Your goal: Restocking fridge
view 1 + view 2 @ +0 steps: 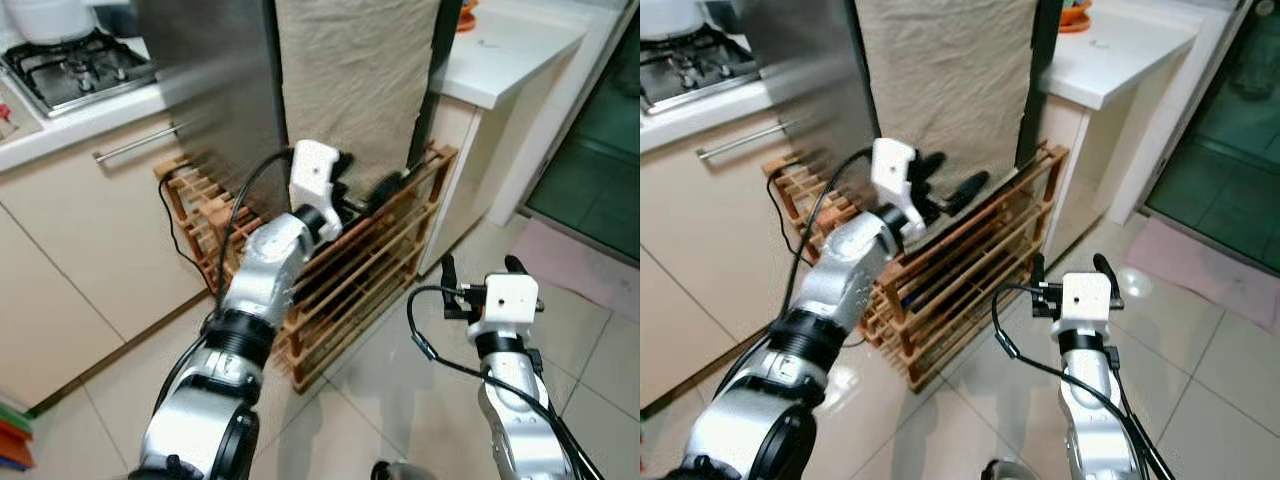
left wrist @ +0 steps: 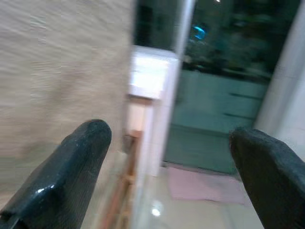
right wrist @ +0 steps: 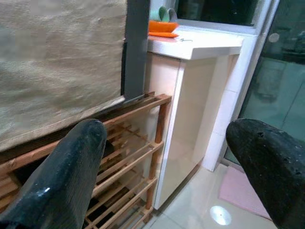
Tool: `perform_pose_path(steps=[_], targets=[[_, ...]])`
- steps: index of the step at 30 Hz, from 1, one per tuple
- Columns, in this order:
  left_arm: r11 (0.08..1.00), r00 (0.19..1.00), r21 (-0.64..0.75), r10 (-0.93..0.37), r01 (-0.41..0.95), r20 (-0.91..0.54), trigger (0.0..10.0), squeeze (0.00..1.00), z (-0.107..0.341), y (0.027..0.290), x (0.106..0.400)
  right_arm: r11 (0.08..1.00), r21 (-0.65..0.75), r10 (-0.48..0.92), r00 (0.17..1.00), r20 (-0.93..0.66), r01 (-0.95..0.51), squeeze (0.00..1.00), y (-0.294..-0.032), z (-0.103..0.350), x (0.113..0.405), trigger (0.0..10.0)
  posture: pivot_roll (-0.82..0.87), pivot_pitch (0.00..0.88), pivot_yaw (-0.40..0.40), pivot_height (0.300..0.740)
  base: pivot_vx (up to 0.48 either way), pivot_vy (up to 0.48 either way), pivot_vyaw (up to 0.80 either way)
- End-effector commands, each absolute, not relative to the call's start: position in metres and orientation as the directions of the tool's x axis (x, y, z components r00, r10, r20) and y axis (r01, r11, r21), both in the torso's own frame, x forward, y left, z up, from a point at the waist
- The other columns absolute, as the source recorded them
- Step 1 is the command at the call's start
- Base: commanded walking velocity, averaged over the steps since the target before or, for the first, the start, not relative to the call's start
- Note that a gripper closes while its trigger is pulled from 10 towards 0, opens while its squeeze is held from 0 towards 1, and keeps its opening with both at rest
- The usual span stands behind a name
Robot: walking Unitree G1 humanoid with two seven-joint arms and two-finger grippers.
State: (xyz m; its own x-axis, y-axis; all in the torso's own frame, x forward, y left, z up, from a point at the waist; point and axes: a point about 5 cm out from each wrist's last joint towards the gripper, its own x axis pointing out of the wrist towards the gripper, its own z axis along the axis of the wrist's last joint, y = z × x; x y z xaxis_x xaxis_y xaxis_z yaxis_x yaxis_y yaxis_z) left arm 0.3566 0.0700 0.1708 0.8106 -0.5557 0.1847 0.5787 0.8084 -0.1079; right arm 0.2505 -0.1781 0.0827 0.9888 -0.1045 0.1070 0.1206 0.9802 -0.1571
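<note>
The fridge (image 1: 215, 80) has a steel side and a beige cloth (image 1: 350, 70) hanging down its front. It stands on a low wooden rack (image 1: 370, 260). My left gripper (image 1: 365, 185) is raised over the rack, close to the lower edge of the cloth, open and holding nothing. In the left wrist view its fingers (image 2: 71, 162) stand wide apart beside the cloth. My right gripper (image 1: 481, 268) hangs lower, to the right of the rack above the tiled floor, open and empty. The right wrist view looks past its fingers (image 3: 66, 176) at the rack (image 3: 124, 143) and cloth.
A white counter (image 1: 510, 50) with an orange dish (image 3: 162, 26) stands right of the fridge. A gas stove (image 1: 75, 65) sits on the left counter above a cabinet handle (image 1: 135, 145). A pink mat (image 1: 580, 260) lies before a dark glass door (image 1: 600, 140).
</note>
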Motion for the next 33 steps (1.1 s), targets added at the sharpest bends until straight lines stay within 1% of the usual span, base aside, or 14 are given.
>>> perform_pose_path(steps=[1, 4, 5, 6, 7, 9, 12, 14, 16, 19, 22, 25, 30, 33], targets=[[0.860, 0.861, -0.110, -0.474, 0.498, 0.186, 10.0, 0.00, 0.168, 0.092, 0.352, 0.979, -0.145, -0.121, 0.980, 0.158, 0.144, 0.00, -0.177, 0.096, 0.251, 10.0, -0.12, 0.000, 0.056, 0.740, 0.000, 0.000, 0.00], [0.932, 0.926, -0.054, -0.349, 0.359, 0.143, 10.0, 0.00, 0.151, 0.126, 0.341, 0.980, -0.138, -0.118, 0.975, 0.187, 0.145, 0.00, -0.177, 0.106, 0.245, 10.0, -0.11, 0.000, 0.056, 0.740, 0.000, 0.000, 0.00], [0.932, 0.926, -0.054, -0.349, 0.359, 0.143, 10.0, 0.00, 0.151, 0.126, 0.341, 0.980, -0.138, -0.118, 0.975, 0.187, 0.145, 0.00, -0.177, 0.106, 0.245, 10.0, -0.11, 0.000, 0.056, 0.740, 0.000, 0.000, 0.00], [0.945, 0.939, -0.032, -0.320, 0.327, 0.126, 10.0, 0.00, 0.145, 0.136, 0.335, 0.981, -0.137, -0.110, 0.976, 0.189, 0.137, 0.00, -0.177, 0.107, 0.242, 10.0, -0.10, 0.000, 0.055, 0.740, 0.000, 0.000, 0.00], [0.958, 0.954, 0.035, -0.286, 0.284, 0.092, 10.0, 0.00, 0.133, 0.152, 0.320, 0.984, -0.133, -0.097, 0.981, 0.168, 0.120, 0.00, -0.177, 0.106, 0.238, 10.0, -0.10, 0.000, 0.055, 0.740, 0.000, 0.000, 0.00], [0.959, 0.958, 0.082, -0.278, 0.272, 0.066, 10.0, 0.00, 0.126, 0.158, 0.310, 0.986, -0.105, -0.113, 0.982, 0.154, 0.130, 0.00, -0.180, 0.105, 0.237, 10.0, -0.10, 0.000, 0.057, 0.740, 0.000, 0.000, 0.00], [0.959, 0.962, 0.108, -0.270, 0.264, 0.048, 10.0, 0.00, 0.123, 0.161, 0.306, 0.985, -0.108, -0.116, 0.980, 0.161, 0.134, 0.00, -0.182, 0.107, 0.237, 10.0, -0.10, 0.000, 0.053, 0.740, 0.000, 0.000, 0.00], [0.963, 0.964, 0.086, -0.261, 0.256, 0.047, 10.0, 0.00, 0.126, 0.169, 0.294, 0.982, -0.115, -0.127, 0.974, 0.189, 0.150, 0.00, -0.185, 0.116, 0.239, 10.0, -0.09, 0.000, 0.042, 0.740, 0.000, 0.000, 0.00], [0.960, 0.959, 0.062, -0.276, 0.272, 0.068, 10.0, 0.00, 0.132, 0.170, 0.288, 0.981, -0.123, -0.124, 0.972, 0.201, 0.151, 0.00, -0.185, 0.119, 0.238, 10.0, -0.09, 0.000, 0.039, 0.740, 0.000, 0.000, 0.00], [0.949, 0.934, 0.023, -0.315, 0.316, 0.166, 10.0, 0.00, 0.157, 0.162, 0.275, 0.979, -0.147, -0.106, 0.968, 0.229, 0.142, 0.00, -0.185, 0.127, 0.234, 10.0, -0.08, 0.000, 0.027, 0.740, 0.090, 0.000, 0.00], [0.948, 0.926, 0.002, -0.313, 0.319, 0.211, 10.0, 0.00, 0.168, 0.157, 0.271, 0.976, -0.158, -0.106, 0.962, 0.250, 0.149, 0.00, -0.186, 0.132, 0.231, 10.0, -0.08, 0.000, 0.023, 0.740, 0.359, 0.084, 0.00], [0.957, 0.916, -0.007, -0.274, 0.289, 0.293, 10.0, 0.00, 0.181, 0.152, 0.270, 0.967, -0.206, -0.075, 0.942, 0.327, 0.149, 0.00, -0.185, 0.147, 0.221, 10.0, -0.08, 0.000, 0.017, 0.740, 0.405, 0.255, 0.00], [0.964, 0.913, 0.026, -0.258, 0.264, 0.315, 10.0, 0.00, 0.186, 0.153, 0.270, 0.963, -0.229, -0.056, 0.940, 0.336, 0.139, 0.00, -0.180, 0.150, 0.219, 10.0, -0.09, 0.000, 0.013, 0.740, 0.407, 0.253, 0.00], [0.965, 0.913, 0.010, -0.252, 0.263, 0.321, 10.0, 0.00, 0.190, 0.151, 0.270, 0.961, -0.237, -0.051, 0.935, 0.350, 0.141, 0.00, -0.176, 0.153, 0.222, 10.0, -0.09, 0.000, 0.016, 0.740, 0.409, 0.251, 0.00]])
